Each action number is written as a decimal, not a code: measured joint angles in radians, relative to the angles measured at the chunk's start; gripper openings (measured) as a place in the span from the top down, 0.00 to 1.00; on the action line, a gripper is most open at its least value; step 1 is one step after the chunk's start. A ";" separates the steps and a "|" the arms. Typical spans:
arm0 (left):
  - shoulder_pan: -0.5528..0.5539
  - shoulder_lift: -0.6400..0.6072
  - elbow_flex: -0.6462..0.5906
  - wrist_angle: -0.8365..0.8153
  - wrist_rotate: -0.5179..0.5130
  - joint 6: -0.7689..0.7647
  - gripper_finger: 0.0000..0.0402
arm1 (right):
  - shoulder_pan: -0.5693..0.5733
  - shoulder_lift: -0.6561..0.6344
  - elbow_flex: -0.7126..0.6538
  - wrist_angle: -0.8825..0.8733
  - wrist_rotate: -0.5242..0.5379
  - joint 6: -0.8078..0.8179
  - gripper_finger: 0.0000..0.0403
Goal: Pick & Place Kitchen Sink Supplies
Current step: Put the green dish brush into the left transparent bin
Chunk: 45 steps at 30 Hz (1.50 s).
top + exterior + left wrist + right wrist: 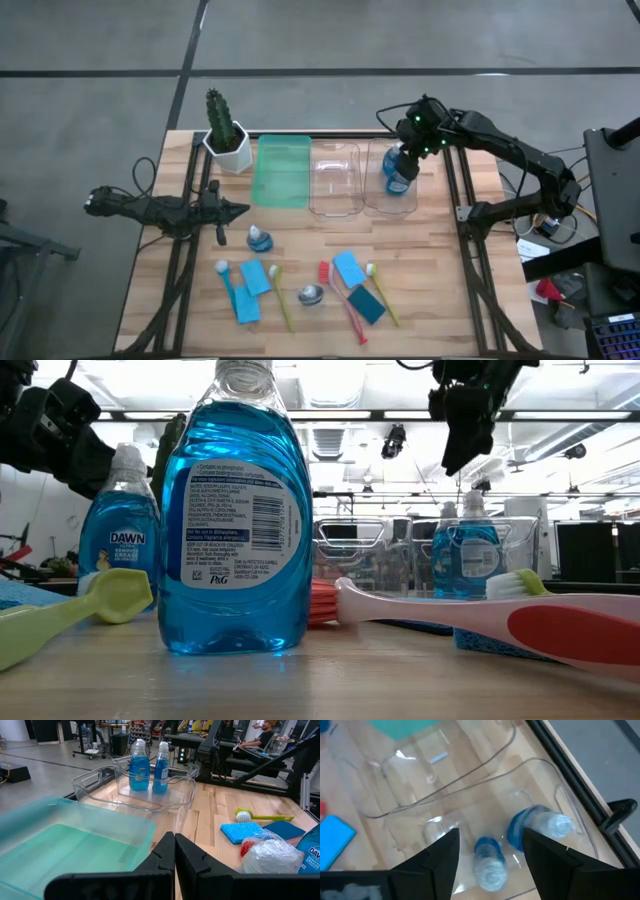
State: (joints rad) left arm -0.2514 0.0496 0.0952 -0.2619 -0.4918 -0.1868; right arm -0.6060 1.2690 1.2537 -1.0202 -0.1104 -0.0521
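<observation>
A pale wooden table (430,300) carries the scene, with three bins lined along its far edge: a green bin (282,172), then a clear bin (334,178), then a second clear bin (372,190) nearest the right arm. A cactus (220,120) in a white pot stands just beside the green bin.

The right gripper (422,135) hangs over that second clear bin, jaws partly open and holding nothing — two blue-liquid bottles (490,862) stand upright inside the bin directly beneath it. The left gripper (238,209) waits near the table's left side, in front of the green bin, its fingers (192,857) pressed together and empty.

Across the near half of the table lie the rest of the supplies: two more dish-soap bottles (259,238), one close to the left gripper and one nearer the front edge; blue sponges (348,267) with a darker teal sponge (366,305) next to them; and long-handled brushes — a pink brush (345,305), a yellow-green brush (281,300) and a blue brush (226,280) — scattered among them.
</observation>
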 joint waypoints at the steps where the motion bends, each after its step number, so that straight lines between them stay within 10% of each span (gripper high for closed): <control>1: 0.000 0.000 0.000 0.000 0.000 0.000 0.99 | 0.012 0.000 0.005 -0.004 0.000 0.000 0.47; 45: 0.000 0.000 0.000 0.000 0.000 0.000 0.99 | 0.739 0.027 0.050 -0.012 0.035 0.508 0.48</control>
State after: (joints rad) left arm -0.2513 0.0495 0.0950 -0.2619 -0.4917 -0.1869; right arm 0.1330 1.2960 1.3041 -1.0325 -0.0749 0.4557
